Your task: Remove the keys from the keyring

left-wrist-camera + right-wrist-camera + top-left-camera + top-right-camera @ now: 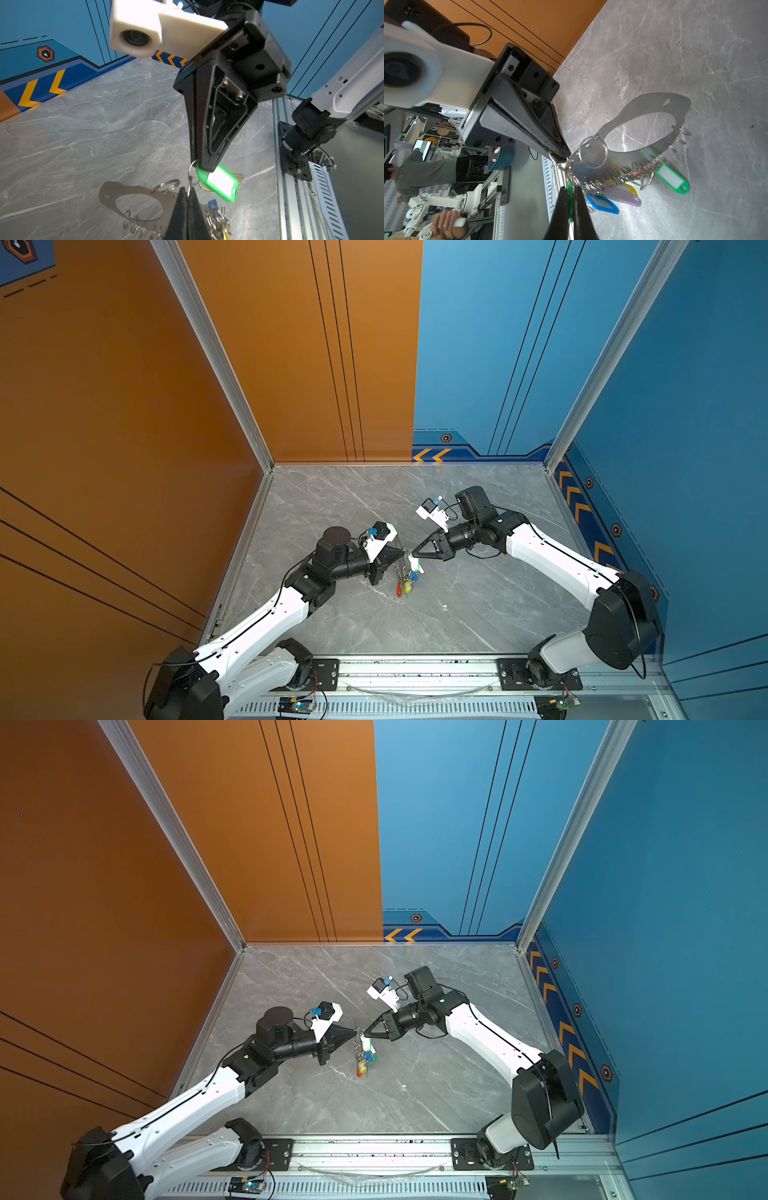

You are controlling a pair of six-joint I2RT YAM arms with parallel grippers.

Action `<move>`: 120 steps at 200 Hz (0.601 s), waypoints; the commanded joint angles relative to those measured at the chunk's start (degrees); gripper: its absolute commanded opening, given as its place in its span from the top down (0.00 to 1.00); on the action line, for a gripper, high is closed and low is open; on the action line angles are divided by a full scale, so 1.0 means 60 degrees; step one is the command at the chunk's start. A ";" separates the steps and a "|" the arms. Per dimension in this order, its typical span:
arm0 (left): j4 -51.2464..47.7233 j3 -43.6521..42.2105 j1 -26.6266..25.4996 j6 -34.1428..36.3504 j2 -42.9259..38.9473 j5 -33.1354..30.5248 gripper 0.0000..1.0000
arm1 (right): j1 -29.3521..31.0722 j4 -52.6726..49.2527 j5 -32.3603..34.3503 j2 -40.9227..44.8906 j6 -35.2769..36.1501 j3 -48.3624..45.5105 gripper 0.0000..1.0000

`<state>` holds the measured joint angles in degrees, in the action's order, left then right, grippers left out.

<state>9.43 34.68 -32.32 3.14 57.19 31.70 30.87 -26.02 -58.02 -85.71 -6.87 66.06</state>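
At keyring (650, 101), right-wrist-only lilac tag (623, 196)

Flat grey metal oval keyring (654, 101), wide hole: I see it raised and tilted, with small silver rings (629, 172) fringing its lower edge. Small silver metal keys (405, 585) on oblong plastic tags dangle bunched beneath. Blue tag (602, 204), lilac tag (625, 196) and yellow tag (632, 187) overlap. Green tag (671, 180) sits apart at the far end. Second green tag (220, 182), white label, juts sideways with a key behind it.
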 commanded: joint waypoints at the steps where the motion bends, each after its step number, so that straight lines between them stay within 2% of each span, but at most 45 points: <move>1: 0.1050 0.0074 0.0205 -0.0272 -0.0655 -0.0383 1.00 | -0.0427 -0.0423 0.1834 -0.0026 -0.0463 -0.0454 1.00; 120: 0.1248 0.0020 0.0187 -0.0476 -0.1031 -0.0554 1.00 | -0.0939 0.1034 0.3029 0.0149 -0.1564 -0.1221 1.00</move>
<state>9.80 34.04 -32.27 1.41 55.90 28.49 30.85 -16.14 -56.53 -84.71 -13.45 62.19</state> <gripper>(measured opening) 0.044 0.057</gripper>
